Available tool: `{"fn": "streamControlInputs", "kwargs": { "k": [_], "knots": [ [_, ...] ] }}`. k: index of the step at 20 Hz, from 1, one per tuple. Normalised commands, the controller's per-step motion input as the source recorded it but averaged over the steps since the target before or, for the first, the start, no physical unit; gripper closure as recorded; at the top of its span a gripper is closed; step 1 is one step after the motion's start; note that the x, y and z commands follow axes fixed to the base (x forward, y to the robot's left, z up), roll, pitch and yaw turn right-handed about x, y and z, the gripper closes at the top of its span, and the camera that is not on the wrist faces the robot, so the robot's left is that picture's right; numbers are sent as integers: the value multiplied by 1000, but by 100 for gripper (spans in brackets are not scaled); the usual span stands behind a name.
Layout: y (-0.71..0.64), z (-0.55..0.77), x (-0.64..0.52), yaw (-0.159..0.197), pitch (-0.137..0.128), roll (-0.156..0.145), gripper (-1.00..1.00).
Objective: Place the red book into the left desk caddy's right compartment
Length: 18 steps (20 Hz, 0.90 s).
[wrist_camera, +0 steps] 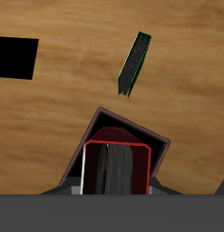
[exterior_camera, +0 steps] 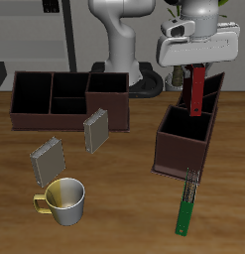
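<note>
Green book (exterior_camera: 187, 201) stands upright (red book (exterior_camera: 197, 89) upright).

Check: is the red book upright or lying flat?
Upright: the red book hangs vertically from the hand above the left caddy, lower end near the big compartment.

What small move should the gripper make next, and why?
Probably lower straight down. The gripper holds the red book upright above the left desk caddy, its lower end over the right compartment, apparently not yet seated.
</note>
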Motion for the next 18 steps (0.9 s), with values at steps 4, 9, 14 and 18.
{"fn": "streamControlInputs", "kwargs": {
  "k": [4, 9, 14, 18],
  "knots": [
    [83, -223, 30, 21, 14, 18, 100],
    [30, -198, 40, -5, 19, 9, 100],
    [39, -93, 1, 9, 3, 4, 100],
    [-37, -172, 42, 0, 12, -3, 100]
  ]
}}
